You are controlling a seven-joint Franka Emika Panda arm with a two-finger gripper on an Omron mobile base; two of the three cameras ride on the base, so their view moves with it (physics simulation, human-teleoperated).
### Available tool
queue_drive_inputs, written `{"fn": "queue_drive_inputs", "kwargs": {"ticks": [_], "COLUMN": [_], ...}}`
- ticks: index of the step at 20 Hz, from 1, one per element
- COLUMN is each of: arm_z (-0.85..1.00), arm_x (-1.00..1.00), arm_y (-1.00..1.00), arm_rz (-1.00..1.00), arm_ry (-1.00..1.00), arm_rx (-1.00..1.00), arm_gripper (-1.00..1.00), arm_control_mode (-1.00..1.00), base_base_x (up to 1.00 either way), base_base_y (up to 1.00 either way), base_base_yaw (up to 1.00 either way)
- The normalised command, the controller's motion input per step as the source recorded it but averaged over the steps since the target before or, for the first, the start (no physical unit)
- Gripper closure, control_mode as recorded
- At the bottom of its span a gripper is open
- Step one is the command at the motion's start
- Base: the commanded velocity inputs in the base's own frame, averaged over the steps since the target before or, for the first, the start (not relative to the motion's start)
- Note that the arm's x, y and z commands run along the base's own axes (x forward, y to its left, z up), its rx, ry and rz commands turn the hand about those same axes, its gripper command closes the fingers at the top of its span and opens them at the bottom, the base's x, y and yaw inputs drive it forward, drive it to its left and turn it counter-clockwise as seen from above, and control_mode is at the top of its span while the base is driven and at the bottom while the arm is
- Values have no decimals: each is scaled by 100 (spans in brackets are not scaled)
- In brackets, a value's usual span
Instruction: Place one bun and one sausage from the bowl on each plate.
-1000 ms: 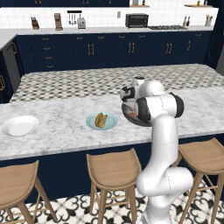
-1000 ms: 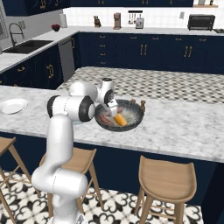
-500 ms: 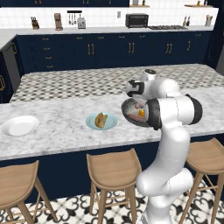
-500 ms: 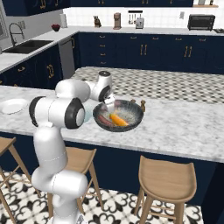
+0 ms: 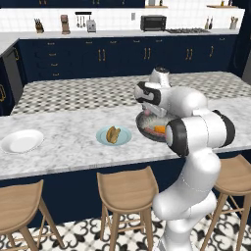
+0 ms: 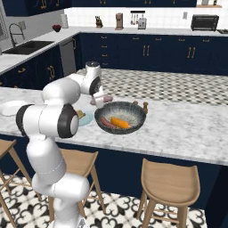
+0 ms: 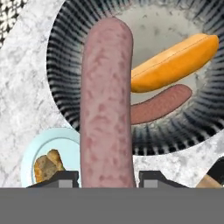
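Gripper (image 7: pixel 107 177): clamped on pale pink sausage (image 7: pixel 107 100), held lengthwise between the finger tips (image 7: pixel 65 178), raised over the left rim of the bowl.
Bowl (image 7: pixel 65 57): dark grey, ribbed wall, paler inside; resting on the marble desk (image 5: pixel 68 147). Inside: orange bun (image 7: pixel 175 63) and darker second sausage (image 7: pixel 162 104), touching, bun lying beside it.
Light blue plate (image 5: pixel 113 136): just beside the bowl, carrying browned food (image 5: pixel 113 134), kind unclear.
White plate (image 5: pixel 21 141): well apart, at the desk's far left.
Wooden stools (image 5: pixel 126 188): along the desk's front.
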Motion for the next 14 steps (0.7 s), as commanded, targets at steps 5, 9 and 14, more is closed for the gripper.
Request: {"fn": "queue_drive_inputs", "kwargs": {"ticks": [5, 9, 14], "arm_z": [0, -31, -62], "arm_x": [-22, -2, 13], "arm_y": [94, 34, 7], "arm_rz": [0, 0, 0], "arm_ry": [14, 15, 11], "arm_rx": [0, 0, 0], "arm_gripper": [100, 100, 100], "arm_control_mode": [-100, -100, -100], "base_base_x": [0, 0, 0], "base_base_y": [0, 0, 0], "base_base_yaw": [0, 0, 0]}}
